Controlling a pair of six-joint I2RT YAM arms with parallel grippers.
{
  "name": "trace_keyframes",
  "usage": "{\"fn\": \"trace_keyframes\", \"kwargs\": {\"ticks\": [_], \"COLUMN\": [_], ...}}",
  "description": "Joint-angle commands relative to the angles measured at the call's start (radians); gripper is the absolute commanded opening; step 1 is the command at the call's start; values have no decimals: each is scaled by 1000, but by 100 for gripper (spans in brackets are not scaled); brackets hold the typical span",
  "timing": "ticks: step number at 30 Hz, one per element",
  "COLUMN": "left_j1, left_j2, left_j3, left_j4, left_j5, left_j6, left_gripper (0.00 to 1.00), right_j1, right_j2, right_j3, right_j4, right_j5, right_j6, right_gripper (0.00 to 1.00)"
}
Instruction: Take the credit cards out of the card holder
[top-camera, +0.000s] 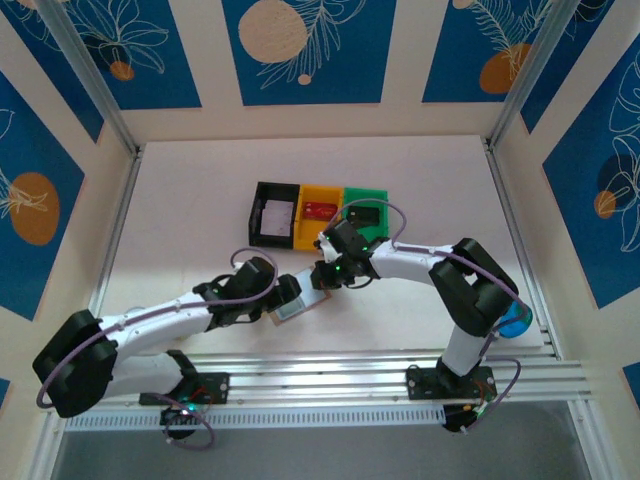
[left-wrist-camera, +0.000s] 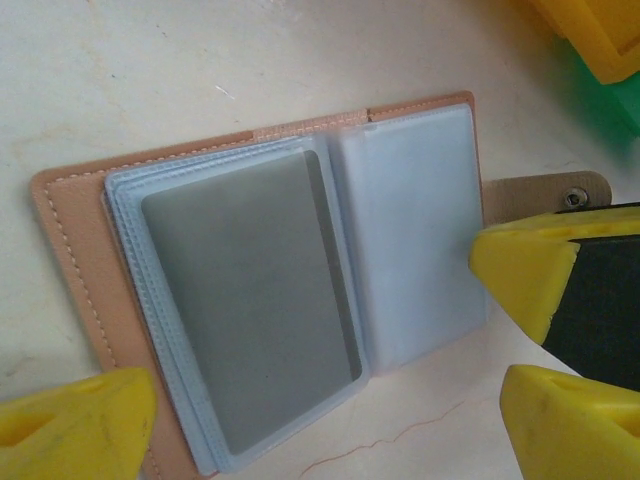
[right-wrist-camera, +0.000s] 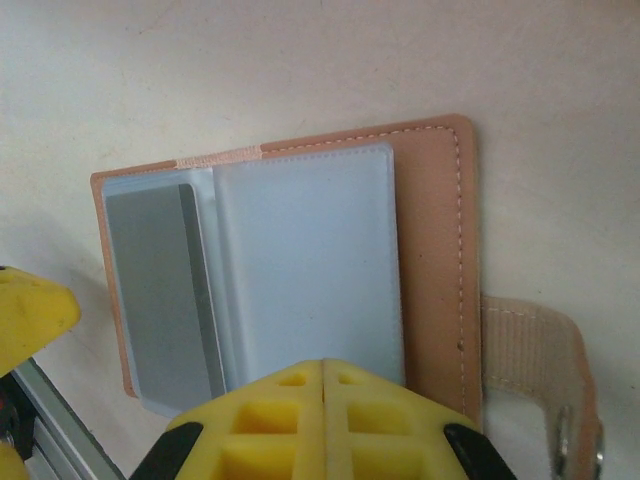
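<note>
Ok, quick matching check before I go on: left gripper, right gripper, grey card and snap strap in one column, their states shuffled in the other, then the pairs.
1 left gripper
2 right gripper
3 grey card
4 snap strap

A curled up, off the card holder's side
B shut, tips at the card holder's edge
C open, fingers wide apart
D inside a clear pocket

Pairs: 1-C, 2-B, 3-D, 4-A
</note>
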Motion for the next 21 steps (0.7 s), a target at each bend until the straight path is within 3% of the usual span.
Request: {"fn": "trace_keyframes", "kwargs": {"ticks": [1, 21], "left_j1": [-16, -41], "left_j2": [9, 75], "left_j3": [-13, -6], "left_j4": [16, -7], "left_j5": [-11, -28], "left_j6": [-33, -59], "left_gripper": [89, 87], "right_j1": [-7, -2], "right_j2": [7, 14], "right_j3": [-12, -7], "right_j4": [3, -1], "right_j5": [-3, -4], "right_j6": [13, 14], "right_gripper": [4, 3]}}
